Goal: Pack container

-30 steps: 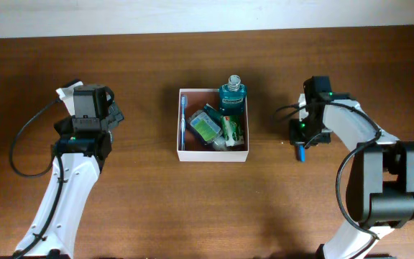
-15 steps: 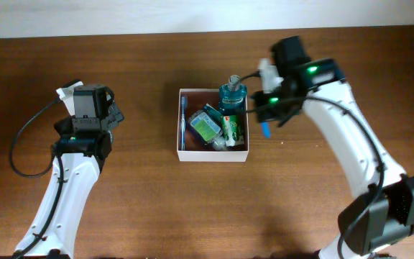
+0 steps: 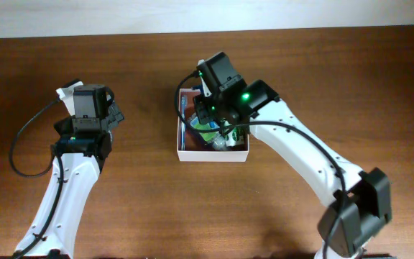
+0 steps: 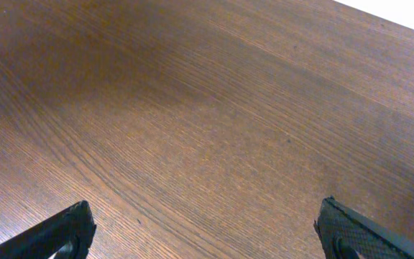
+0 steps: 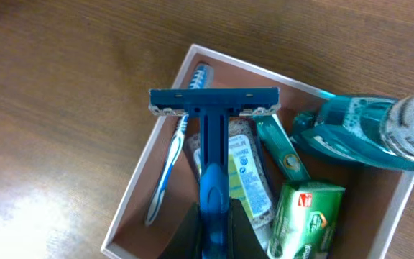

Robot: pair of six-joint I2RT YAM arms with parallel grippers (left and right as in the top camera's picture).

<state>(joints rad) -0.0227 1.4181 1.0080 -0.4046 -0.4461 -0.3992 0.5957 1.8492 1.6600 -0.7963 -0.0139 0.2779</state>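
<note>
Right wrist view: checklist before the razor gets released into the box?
1. Grip: ok. The right hand is shut on the razor by its handle.
2. Over the container: not fully. The razor head sticks out across its rim.
3. Landing spot: cannot tell. The toothbrush and a flat pack lie about under the head. Bare floor shows only in patches.
4. Mouthwash bottle: ok. It is off to one side, apart from the razor.
5. Drop height: cannot tell.
6. Left hand: ok. It is open over bare table, away from the container.
</note>
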